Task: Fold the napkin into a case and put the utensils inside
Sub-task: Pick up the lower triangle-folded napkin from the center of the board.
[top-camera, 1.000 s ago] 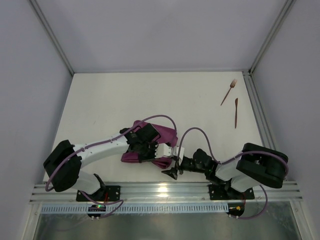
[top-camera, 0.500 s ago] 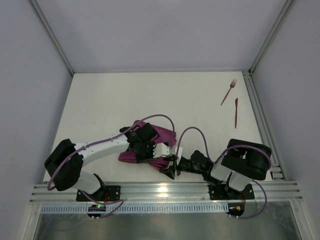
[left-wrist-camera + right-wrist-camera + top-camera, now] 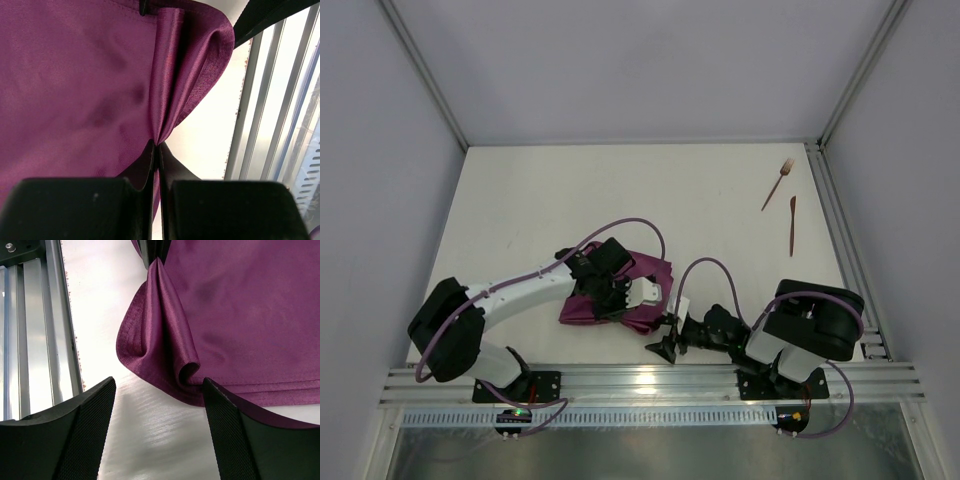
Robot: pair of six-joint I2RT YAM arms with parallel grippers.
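The plum-purple napkin (image 3: 650, 272) lies bunched and partly folded near the table's front, between the two arms. My left gripper (image 3: 632, 300) is shut on a pinched fold of the napkin (image 3: 165, 95) at its near corner. My right gripper (image 3: 665, 335) is open and empty just in front of the napkin's near edge (image 3: 165, 365), its fingers (image 3: 75, 435) low over the table on either side of a curled corner. The copper-brown fork (image 3: 778, 183) and knife (image 3: 792, 225) lie at the far right.
A metal rail (image 3: 650, 380) runs along the table's front edge, close to my right gripper. Another rail (image 3: 840, 230) runs down the right side, just beyond the utensils. Grey walls enclose the back and sides.
My left gripper has held the pinched napkin nearly still. My right gripper has stayed open and come down slightly toward the table.
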